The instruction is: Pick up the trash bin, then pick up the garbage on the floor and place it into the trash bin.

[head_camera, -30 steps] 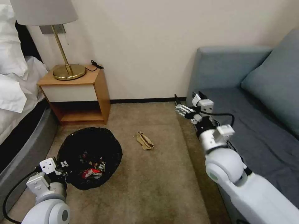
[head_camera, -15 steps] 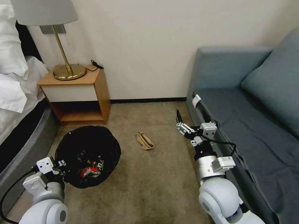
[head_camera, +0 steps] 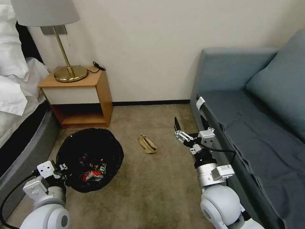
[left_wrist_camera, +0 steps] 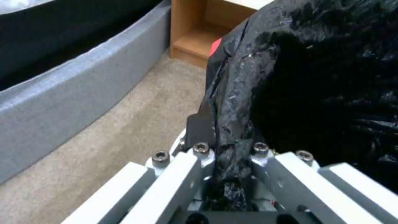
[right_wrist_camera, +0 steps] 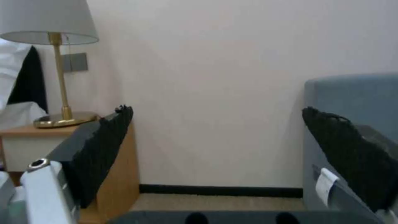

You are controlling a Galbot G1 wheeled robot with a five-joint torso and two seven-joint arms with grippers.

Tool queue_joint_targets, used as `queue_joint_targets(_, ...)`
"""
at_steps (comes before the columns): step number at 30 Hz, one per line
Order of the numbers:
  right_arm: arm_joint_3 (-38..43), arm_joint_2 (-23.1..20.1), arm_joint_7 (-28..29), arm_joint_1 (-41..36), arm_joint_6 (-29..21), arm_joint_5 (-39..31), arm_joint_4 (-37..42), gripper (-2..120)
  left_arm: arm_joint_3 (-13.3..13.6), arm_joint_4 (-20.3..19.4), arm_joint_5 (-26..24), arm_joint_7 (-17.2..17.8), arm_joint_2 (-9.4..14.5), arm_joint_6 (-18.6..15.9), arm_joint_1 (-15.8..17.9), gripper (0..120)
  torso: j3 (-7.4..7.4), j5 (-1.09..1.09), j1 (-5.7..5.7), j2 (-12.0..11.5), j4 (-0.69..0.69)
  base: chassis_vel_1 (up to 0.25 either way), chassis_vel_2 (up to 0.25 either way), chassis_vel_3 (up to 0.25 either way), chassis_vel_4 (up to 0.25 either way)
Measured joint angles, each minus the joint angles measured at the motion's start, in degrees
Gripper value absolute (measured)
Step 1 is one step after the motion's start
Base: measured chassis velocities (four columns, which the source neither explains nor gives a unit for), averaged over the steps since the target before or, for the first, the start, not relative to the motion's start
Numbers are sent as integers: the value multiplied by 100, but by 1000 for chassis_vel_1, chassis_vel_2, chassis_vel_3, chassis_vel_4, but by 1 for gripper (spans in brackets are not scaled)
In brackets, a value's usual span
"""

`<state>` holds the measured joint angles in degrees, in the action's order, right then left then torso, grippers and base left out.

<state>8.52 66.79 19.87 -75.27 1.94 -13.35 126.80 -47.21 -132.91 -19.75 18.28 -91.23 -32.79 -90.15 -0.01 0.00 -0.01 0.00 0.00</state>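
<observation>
Black bag lining the bin (head_camera: 90,159) is pinched in the left gripper (left_wrist_camera: 226,149) at its near rim, held above the carpet (head_camera: 152,178) in front of the nightstand (head_camera: 79,95). Tan paper (head_camera: 147,143) lies apart, with the right gripper (head_camera: 190,127) spread wide nearby beside the sofa (head_camera: 254,121).

A plain pale wall (head_camera: 152,47) meets tan carpet (head_camera: 159,178). A wooden nightstand (head_camera: 79,95) bears a brass lamp (head_camera: 65,63); bed (head_camera: 16,95) left, blue-grey sofa (head_camera: 254,121) right.
</observation>
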Motion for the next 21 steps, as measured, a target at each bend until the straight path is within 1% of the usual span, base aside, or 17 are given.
queue_joint_targets(2,-2,-7,1,5,1,-6,-4,100,-1,0,0,0,-2,0,-1,3,0,1,0,0,0,-94,87,83,-107)
queue_joint_targets(7,18,-10,14,5,24,-18,-32,100,-2,0,0,-1,-15,6,-4,3,1,0,0,0,-1,-151,157,169,-164)
queue_joint_targets(11,23,-35,21,7,49,-21,-49,100,-1,0,2,-1,-17,8,1,3,1,3,0,0,0,-230,215,220,-218)
queue_joint_targets(14,21,-47,25,10,52,-21,-53,100,3,3,7,-1,-20,12,2,3,2,-1,1,-1,0,-256,235,232,-239)
queue_joint_targets(18,18,-57,30,15,55,-21,-65,100,6,6,7,-5,-25,17,3,3,1,2,1,0,-1,-215,208,218,-240)
queue_joint_targets(21,14,-66,30,25,61,-21,-76,100,5,8,10,-5,-28,23,1,3,2,-2,1,0,0,-180,194,196,-181)
